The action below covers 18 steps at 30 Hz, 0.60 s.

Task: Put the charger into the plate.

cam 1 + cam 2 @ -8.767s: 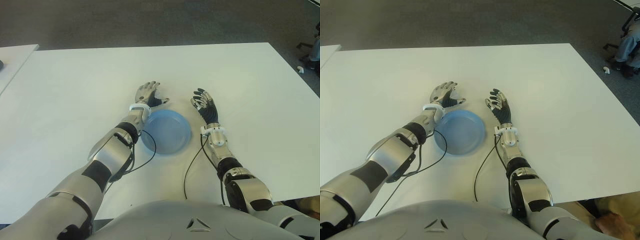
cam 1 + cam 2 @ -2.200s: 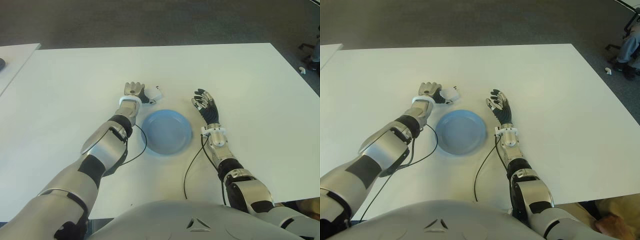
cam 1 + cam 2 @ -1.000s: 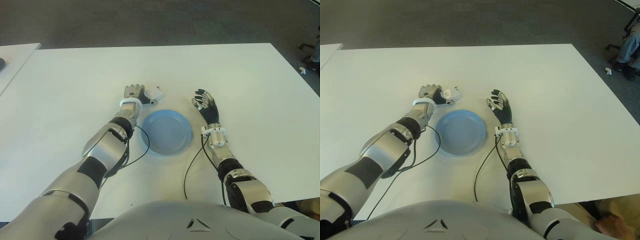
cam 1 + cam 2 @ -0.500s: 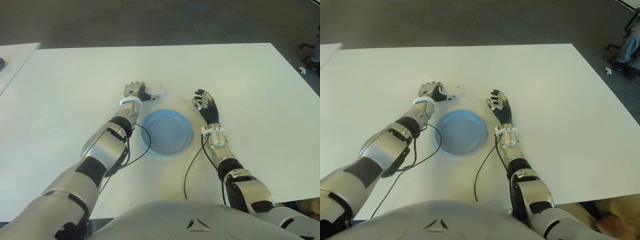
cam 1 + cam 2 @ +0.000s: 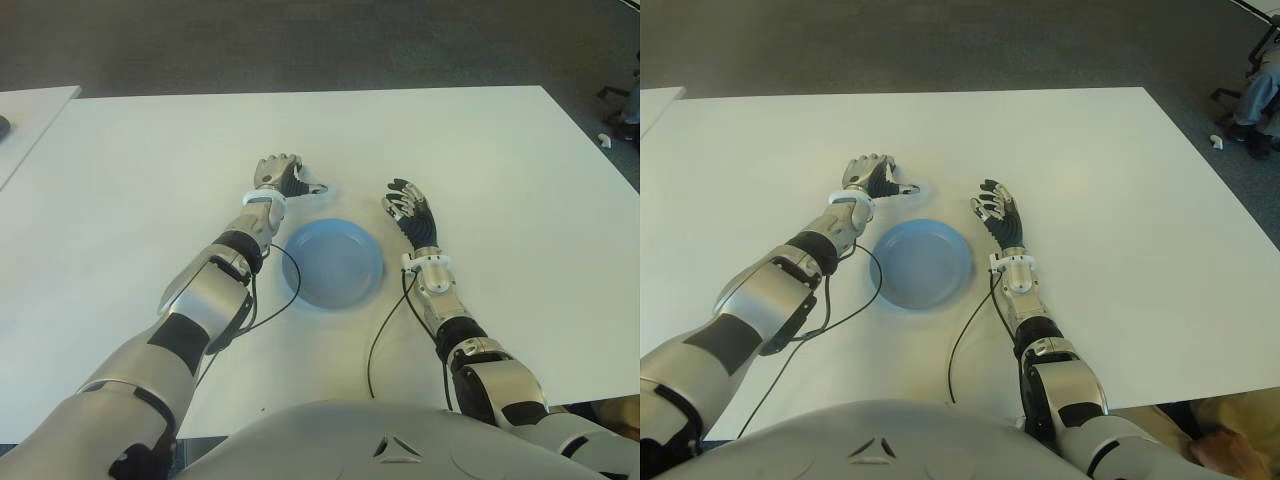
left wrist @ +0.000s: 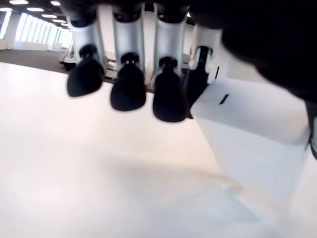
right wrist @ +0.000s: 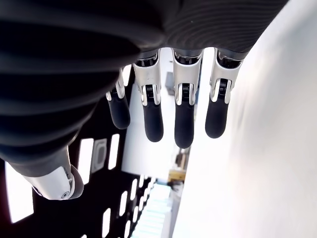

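Left eye view shows a white bench (image 5: 150,160) filling most of the frame, with dark floor (image 5: 300,40) beyond its far edge. Near the middle of the bench sits a round blue plate (image 5: 335,265), with nothing in it. A black cable (image 5: 385,325) trails along the bench beside the plate's right rim.

Just past the plate's far-left rim is the left hand (image 5: 278,175), fingers curled around a small white charger (image 5: 312,187); the charger's end pokes out on the side nearer the plate. In the left wrist view the charger (image 6: 257,129) is a white block pressed against the palm, with the dark fingertips (image 6: 128,87) bent over beside it, close to the bench surface. The charger is outside the plate.

To the right of the plate shows the right hand (image 5: 410,208), fingers spread and relaxed, holding nothing.
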### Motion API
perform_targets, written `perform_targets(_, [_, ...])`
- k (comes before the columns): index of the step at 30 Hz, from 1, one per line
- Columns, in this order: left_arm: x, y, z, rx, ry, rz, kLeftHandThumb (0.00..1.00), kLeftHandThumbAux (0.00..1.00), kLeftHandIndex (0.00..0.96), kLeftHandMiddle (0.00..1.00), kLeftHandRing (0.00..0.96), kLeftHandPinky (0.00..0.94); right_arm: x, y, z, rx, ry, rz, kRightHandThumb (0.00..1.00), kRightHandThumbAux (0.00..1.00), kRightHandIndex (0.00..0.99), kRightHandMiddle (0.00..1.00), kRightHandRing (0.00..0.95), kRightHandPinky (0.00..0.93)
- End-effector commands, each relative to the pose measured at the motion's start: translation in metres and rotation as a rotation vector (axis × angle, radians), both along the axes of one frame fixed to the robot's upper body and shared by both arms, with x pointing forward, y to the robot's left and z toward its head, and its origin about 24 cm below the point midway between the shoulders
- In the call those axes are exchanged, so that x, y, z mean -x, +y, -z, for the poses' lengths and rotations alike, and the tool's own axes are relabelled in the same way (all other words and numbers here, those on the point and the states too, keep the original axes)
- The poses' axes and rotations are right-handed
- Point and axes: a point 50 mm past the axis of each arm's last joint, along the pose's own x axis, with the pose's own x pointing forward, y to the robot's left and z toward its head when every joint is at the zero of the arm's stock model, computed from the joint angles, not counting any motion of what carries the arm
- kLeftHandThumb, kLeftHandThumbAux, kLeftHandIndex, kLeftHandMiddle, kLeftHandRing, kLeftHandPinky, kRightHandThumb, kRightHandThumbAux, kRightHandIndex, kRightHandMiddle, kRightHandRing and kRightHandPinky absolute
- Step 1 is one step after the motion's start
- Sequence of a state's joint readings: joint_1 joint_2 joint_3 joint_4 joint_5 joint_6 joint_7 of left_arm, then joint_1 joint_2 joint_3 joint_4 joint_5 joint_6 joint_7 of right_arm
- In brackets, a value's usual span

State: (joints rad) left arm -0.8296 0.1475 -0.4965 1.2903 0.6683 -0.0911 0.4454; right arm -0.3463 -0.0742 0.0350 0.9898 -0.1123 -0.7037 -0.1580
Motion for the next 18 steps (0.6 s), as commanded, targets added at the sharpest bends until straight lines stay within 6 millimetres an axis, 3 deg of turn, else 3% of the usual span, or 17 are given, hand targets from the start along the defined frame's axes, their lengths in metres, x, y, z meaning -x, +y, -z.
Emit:
perform_targets(1, [0.012, 0.008, 0.012, -0.044, -0.043, 0.065, 0.719, 0.697, 0.442, 0.789, 0.785, 0.760, 0.098, 0.001, 0.088, -0.044, 0.432, 0.050, 0.547, 0.596, 0.181, 0.260, 0.283, 0.313])
perform_targets(18, [0.025, 0.018, 0.007, -0.040, -0.151, 0.161, 0.723, 0.697, 0.444, 0.813, 0.805, 0.809, 0.097, 0.001, 0.088, -0.054, 0.439, 0.064, 0.569, 0.591, 0.191, 0.266, 0.288, 0.316])
